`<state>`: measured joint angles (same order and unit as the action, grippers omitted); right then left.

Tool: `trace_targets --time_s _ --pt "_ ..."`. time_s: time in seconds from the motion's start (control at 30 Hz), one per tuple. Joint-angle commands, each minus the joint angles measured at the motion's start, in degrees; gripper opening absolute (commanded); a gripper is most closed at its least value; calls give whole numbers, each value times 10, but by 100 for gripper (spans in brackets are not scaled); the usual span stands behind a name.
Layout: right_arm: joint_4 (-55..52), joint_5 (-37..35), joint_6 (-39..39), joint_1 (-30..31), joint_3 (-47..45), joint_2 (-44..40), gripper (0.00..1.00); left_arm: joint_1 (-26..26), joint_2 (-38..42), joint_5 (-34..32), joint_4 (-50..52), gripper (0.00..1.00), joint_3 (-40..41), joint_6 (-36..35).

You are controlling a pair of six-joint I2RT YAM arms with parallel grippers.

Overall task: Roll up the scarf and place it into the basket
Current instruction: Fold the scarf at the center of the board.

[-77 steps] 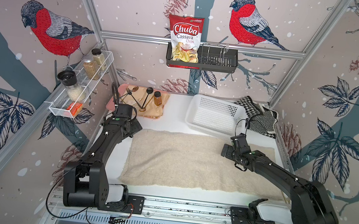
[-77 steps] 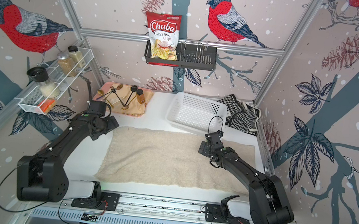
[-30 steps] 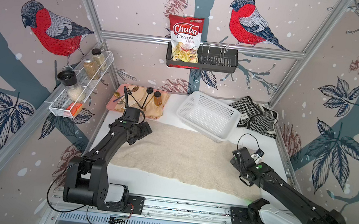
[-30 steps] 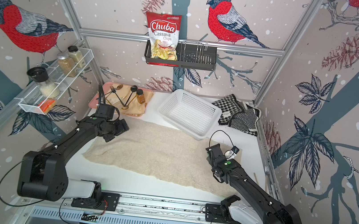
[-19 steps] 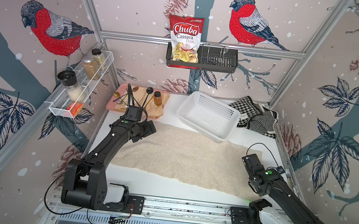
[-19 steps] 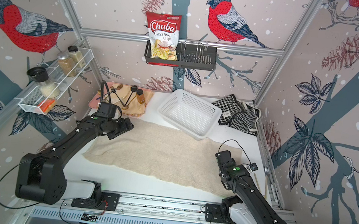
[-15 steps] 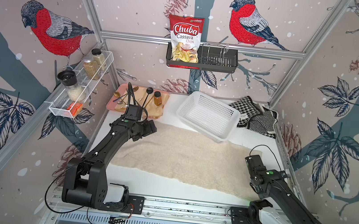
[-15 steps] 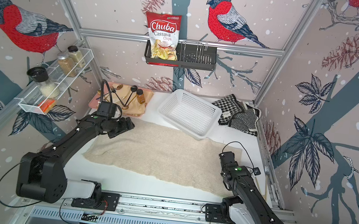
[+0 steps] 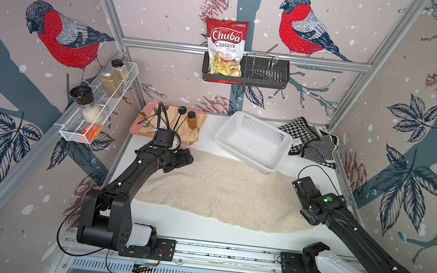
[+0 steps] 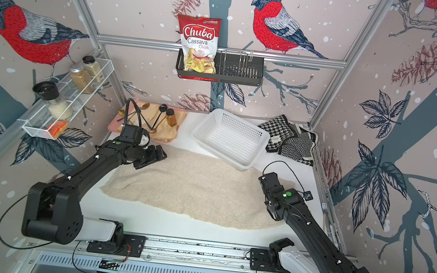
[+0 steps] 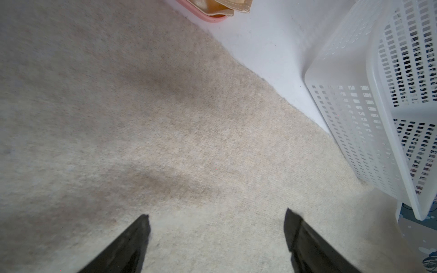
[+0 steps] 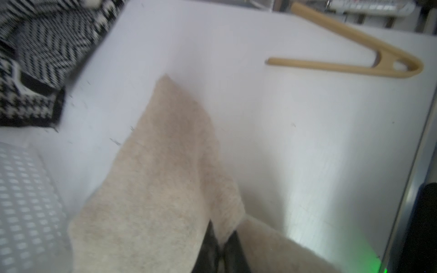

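Across the middle of both top views, flat on the table (image 9: 200,228): scarf (image 9: 222,191) (image 10: 196,188), judged soft, light and limp; best taken at a corner or short edge. Upper right of centre, empty basket (image 9: 253,143) at the scarf's far edge. At frame right, right gripper (image 12: 218,245) pinched shut on the scarf's corner, arm low, extended forward. Centre left, left gripper (image 11: 216,214) spread wide, empty, poised over the scarf's upper-left edge, arm arched.

The white table (image 9: 200,227) bears the beige scarf (image 9: 222,191), basket (image 9: 253,141), pink tray (image 9: 134,128) and patterned cloths (image 9: 310,142).
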<state>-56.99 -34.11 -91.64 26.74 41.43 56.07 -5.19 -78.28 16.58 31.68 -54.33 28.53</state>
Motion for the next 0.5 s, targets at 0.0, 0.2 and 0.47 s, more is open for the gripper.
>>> trace_targets --time_s 0.0,0.2,0.47 --pt "-88 -103 -5 -2 56 17 0 0 9 11 -8 91 -4 -12" --pt "-187 -196 -36 35 156 67 0 -1 26 23 -2 91 -19 -4" --pt "-93 -197 97 18 192 83 0 -1 19 84 -24 94 -50 14"
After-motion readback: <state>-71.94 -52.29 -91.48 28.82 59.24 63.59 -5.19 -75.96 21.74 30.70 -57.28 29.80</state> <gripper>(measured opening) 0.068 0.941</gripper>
